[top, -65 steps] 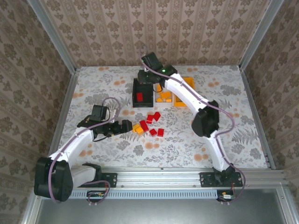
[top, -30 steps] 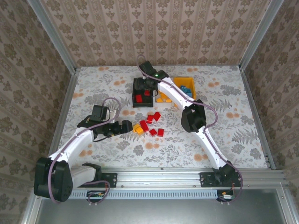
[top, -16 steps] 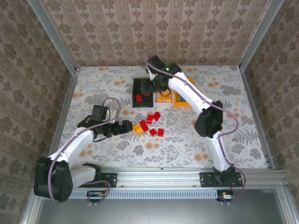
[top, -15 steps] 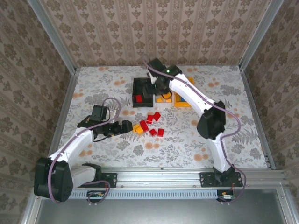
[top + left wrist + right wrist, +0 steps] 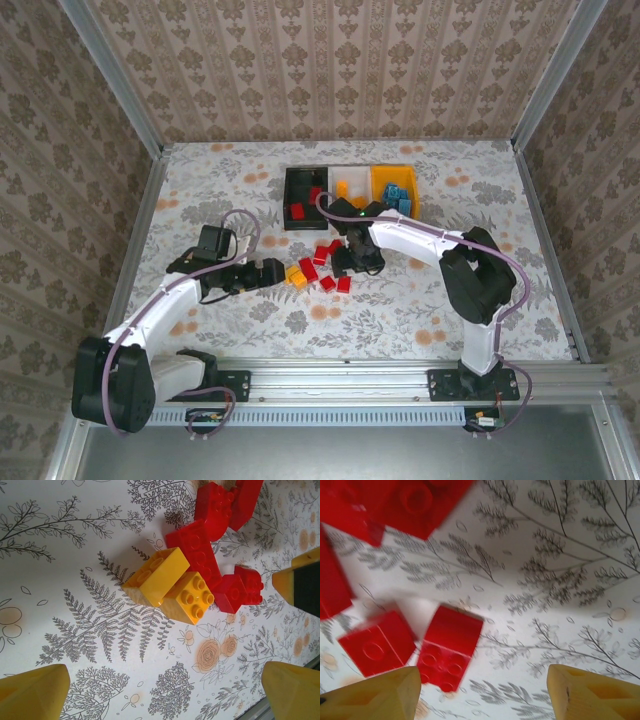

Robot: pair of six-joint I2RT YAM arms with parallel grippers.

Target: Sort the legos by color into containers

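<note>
Loose red legos (image 5: 310, 268) lie mid-table with two orange-yellow legos (image 5: 294, 276) at their left. In the right wrist view my right gripper (image 5: 485, 700) hangs open low over a red brick (image 5: 451, 647), with more red ones (image 5: 377, 642) beside it. My left gripper (image 5: 165, 700) is open and empty just short of the two yellow bricks (image 5: 156, 575). The black bin (image 5: 290, 192) holds two red bricks (image 5: 298, 210). Orange-yellow bricks (image 5: 343, 189) lie in the white bin (image 5: 352, 172), and blue ones (image 5: 397, 193) in the orange-yellow bin (image 5: 392, 172).
The three bins stand side by side at the back centre. A yellow finger (image 5: 300, 580) of the right gripper shows at the right edge of the left wrist view, close to the pile. The metal rail (image 5: 340, 372) runs along the near edge, and patterned walls close in the table.
My right arm has swung back from above the bins and come down over the red pile. One more red brick now lies in the black bin. The left arm has stayed put.
</note>
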